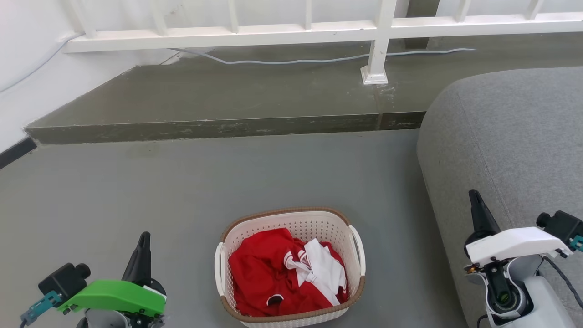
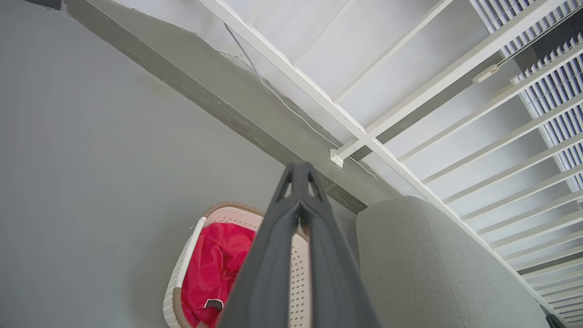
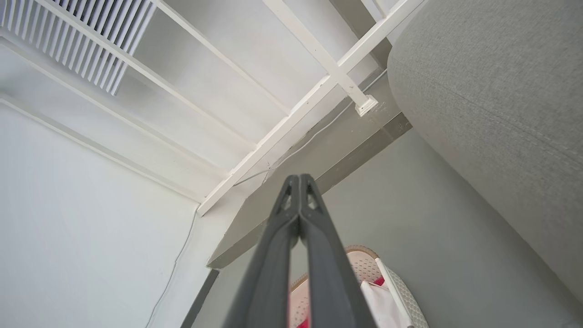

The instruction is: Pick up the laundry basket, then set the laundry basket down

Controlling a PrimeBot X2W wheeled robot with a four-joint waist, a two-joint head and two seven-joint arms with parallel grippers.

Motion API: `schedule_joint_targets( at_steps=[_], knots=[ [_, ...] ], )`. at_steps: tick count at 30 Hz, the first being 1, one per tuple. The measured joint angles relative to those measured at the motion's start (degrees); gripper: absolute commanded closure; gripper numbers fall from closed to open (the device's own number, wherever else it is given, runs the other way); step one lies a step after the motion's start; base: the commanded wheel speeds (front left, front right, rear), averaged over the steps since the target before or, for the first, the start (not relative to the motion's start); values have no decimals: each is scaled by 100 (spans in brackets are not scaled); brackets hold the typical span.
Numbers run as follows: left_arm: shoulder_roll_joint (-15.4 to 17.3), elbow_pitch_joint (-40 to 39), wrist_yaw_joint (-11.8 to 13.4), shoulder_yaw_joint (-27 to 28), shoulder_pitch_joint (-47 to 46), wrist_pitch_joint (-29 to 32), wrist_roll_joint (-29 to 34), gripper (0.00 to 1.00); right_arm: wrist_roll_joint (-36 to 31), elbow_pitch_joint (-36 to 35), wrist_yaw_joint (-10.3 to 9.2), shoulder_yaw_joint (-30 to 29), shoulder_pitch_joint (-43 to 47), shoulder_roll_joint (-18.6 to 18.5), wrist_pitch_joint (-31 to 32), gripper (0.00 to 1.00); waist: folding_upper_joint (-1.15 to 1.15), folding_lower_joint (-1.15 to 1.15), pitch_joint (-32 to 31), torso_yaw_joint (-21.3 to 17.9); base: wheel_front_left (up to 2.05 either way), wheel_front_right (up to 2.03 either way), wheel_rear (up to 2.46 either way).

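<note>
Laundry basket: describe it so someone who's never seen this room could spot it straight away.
Find the big grey sofa on the right and the raised step under the white railing at the back. On the grey floor just left of the sofa sits the laundry basket. It is a cream perforated tub with a brown woven-look rim, holding red and white clothes.

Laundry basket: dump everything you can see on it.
The laundry basket is a small rounded-rectangular tub of cream-white perforated plastic with a brown woven-look rim and a white handle on each side. It stands upright on the grey floor, between the left gripper and right gripper, touched by neither. Inside lie a crumpled red garment and a white garment on top of it.
</note>
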Motion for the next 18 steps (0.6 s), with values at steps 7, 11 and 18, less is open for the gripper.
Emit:
schedule_joint_targets(
  at_steps=[7, 11, 18],
  knots=[
    [-7, 0, 0, 113, -8, 143, -405, 100, 470, -20, 56, -119, -3, 15, 130, 100, 0, 0, 2, 7, 0, 0, 0],
    [-11, 0, 0, 166, -10, 230, -704, 100, 749, -38, 59, -191, -4, 21, 207, 100, 0, 0, 4, 11, 0, 0, 0],
    [-19, 0, 0, 270, -15, 343, -1112, 100, 1217, -74, 111, -308, -5, 32, 345, 100, 0, 0, 6, 19, 0, 0, 0]
  ],
)
